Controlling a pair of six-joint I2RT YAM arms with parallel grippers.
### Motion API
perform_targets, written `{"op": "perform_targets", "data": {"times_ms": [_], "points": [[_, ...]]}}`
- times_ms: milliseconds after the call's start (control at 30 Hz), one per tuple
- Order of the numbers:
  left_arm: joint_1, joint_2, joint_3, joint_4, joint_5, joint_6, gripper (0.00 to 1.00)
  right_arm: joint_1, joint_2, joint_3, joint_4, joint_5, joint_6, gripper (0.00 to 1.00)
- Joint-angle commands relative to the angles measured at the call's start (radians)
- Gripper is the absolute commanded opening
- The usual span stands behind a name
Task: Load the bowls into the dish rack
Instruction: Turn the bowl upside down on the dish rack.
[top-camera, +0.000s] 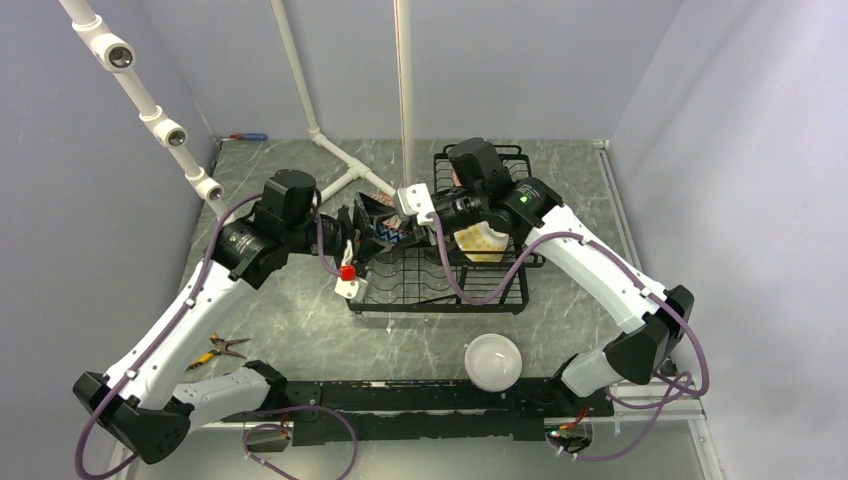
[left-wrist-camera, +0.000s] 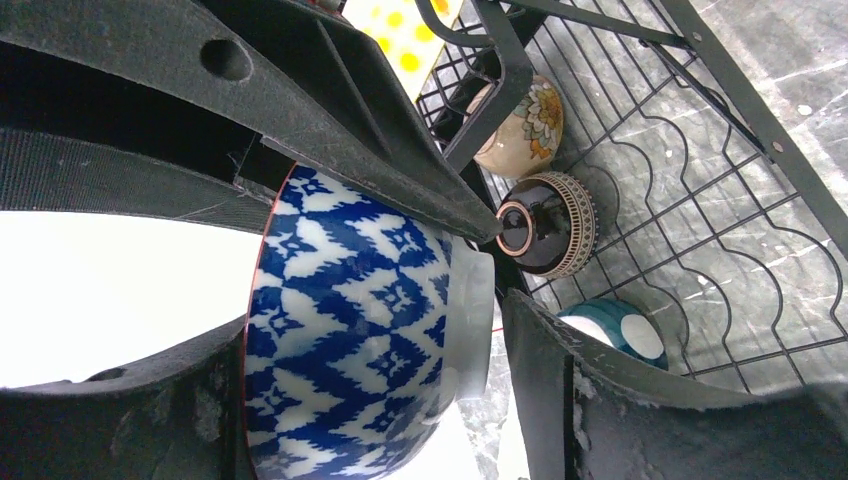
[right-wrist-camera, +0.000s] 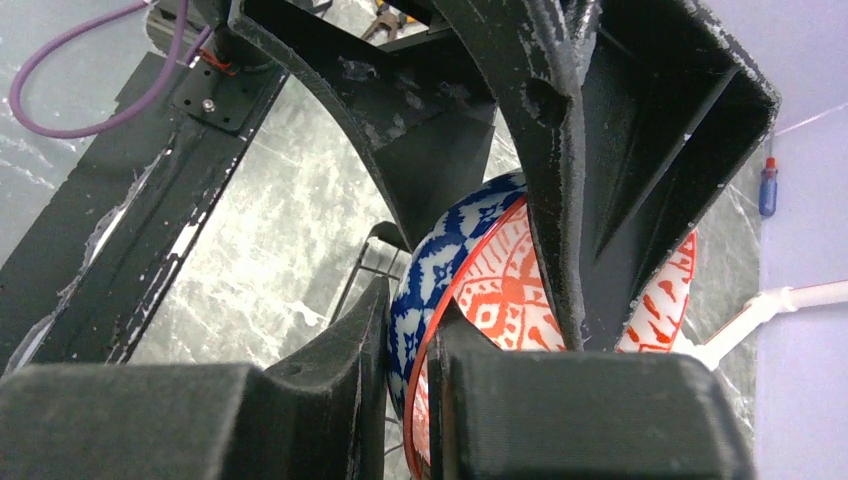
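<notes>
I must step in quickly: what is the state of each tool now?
Left tool: around the blue bowl, open, not yet gripping it.
Right tool: closed on that bowl's rim.

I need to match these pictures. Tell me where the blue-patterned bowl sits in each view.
Top external: the blue-patterned bowl is mid-frame, over the dish rack's left end, between both arms' jaws.
Left wrist: lower centre, large, between that arm's jaws.
Right wrist: centre, its rim pinched by that arm's jaws.
Shared landmark: the grey marbled tabletop.
</notes>
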Motion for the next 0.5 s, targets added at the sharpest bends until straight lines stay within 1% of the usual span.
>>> {"op": "perform_targets", "data": {"times_ms": [0, 67, 133, 200, 233, 267, 367, 467], "points": [[-0.013, -0.022, -0.032, 0.030, -0.005, -0.016, 0.74, 0.000, -0.040, 0.027, 0.151, -0.068, 0.004, 0.00], [-0.015, -0.016, -0.024, 0.023, -0.014, -0.012, 0.69, 0.000, -0.040, 0.026, 0.151, -0.069, 0.004, 0.00], [-0.018, -0.008, -0.007, 0.006, -0.017, -0.008, 0.60, 0.000, -0.040, 0.027, 0.147, -0.066, 0.003, 0.00], [-0.021, -0.001, 0.003, -0.002, -0.025, -0.004, 0.45, 0.000, -0.041, 0.025, 0.146, -0.064, 0.006, 0.00], [-0.022, -0.001, 0.004, -0.003, -0.031, -0.005, 0.32, 0.000, -0.042, 0.024, 0.148, -0.063, 0.009, 0.00], [-0.024, -0.002, 0.003, -0.001, -0.035, -0.007, 0.24, 0.000, -0.044, 0.021, 0.153, -0.060, 0.012, 0.00], [-0.025, -0.009, -0.004, 0.005, -0.038, -0.014, 0.04, 0.001, -0.055, 0.005, 0.175, -0.048, 0.021, 0.00], [-0.024, -0.016, -0.010, -0.002, -0.035, -0.020, 0.03, 0.001, -0.079, -0.040, 0.238, -0.016, 0.048, 0.10]]}}
